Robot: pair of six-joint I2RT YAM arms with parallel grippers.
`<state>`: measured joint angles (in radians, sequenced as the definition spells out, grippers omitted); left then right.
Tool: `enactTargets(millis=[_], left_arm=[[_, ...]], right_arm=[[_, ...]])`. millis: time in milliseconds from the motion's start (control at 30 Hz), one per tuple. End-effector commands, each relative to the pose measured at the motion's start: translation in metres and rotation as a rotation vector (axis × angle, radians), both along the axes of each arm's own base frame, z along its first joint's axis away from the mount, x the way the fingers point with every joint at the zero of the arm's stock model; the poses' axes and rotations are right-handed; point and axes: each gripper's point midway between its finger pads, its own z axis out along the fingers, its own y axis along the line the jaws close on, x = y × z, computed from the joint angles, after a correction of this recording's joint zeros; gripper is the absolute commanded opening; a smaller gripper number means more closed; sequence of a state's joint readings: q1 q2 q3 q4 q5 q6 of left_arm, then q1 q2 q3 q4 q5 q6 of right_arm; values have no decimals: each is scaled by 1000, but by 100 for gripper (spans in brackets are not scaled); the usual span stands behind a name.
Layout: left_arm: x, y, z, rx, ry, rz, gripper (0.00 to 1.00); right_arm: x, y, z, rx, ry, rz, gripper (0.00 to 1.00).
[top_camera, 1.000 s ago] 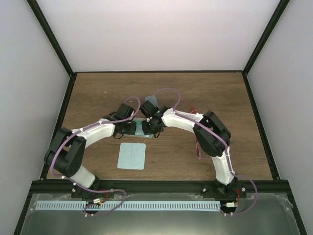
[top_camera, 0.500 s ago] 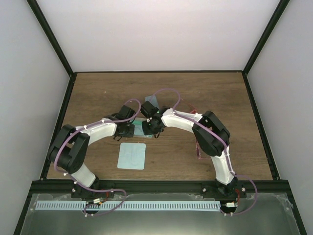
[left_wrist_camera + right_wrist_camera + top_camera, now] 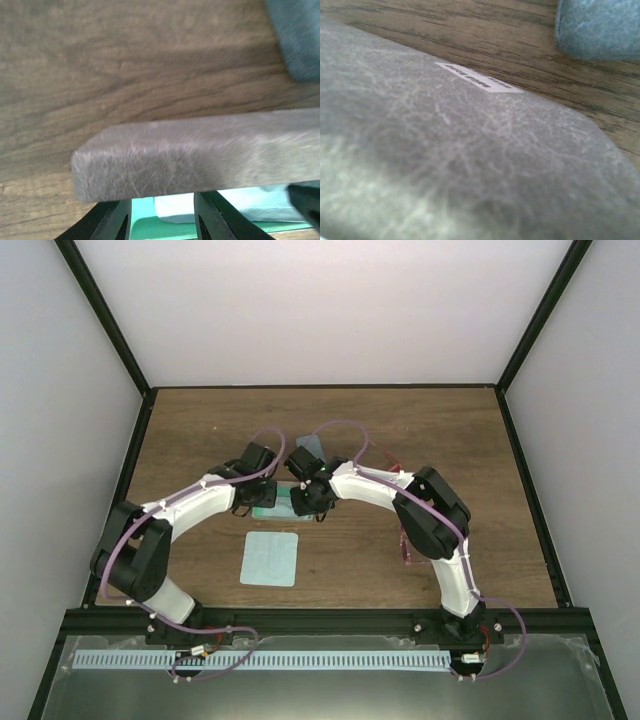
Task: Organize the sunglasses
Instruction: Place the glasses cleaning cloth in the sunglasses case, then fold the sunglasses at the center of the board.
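Both arms curl in over the middle of the table [image 3: 200,430], the left arm [image 3: 195,502] and right arm [image 3: 375,488] meeting nose to nose above a green-lined case [image 3: 283,504]. A pale teal cloth [image 3: 271,558] lies flat just nearer the bases. Pink sunglasses [image 3: 406,555] peek out beside the right arm's elbow.

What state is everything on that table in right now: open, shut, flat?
green-lined case: open, pale cloth inside.
second case: looks shut.
teal cloth: spread flat on the table.
pink sunglasses: on the table, partly hidden by the right arm.
red-orange sunglasses: mostly hidden behind the right arm.
left gripper: fingers apart at the open case.
right gripper: open or shut, cannot tell.
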<state>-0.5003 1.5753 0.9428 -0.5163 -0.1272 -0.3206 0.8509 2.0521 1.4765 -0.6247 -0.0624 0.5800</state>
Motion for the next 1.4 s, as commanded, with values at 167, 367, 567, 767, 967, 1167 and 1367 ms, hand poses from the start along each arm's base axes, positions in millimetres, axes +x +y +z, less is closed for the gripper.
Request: enactTargets(millis=[167,367,567,767,967,1167,1367], left_arm=[[10,-19,36,-125,-42,10,37],[2,-22,40,-177,-38,19,33],[-10,-27,48,-257,-37,21,12],[-21,-46,36,-367,23,1,4],[-10,-48,19,-315,30,-20,4],[-4,-40,-12,-214,60,-33,4],[-3,-32,-27,-158,71,-29,4]], right_arm=[[4,8,49,68,-76,0,45],[0,2,65,87,-94,-20,63],[-13,-11,66,95,-83,-43,38],[-30,-32,63,100,-60,-92,12],[-37,-54,71,99,-78,-147,10],[-34,-79,79,90,-94,-204,10],[-34,-112,87,66,-114,-287,11]])
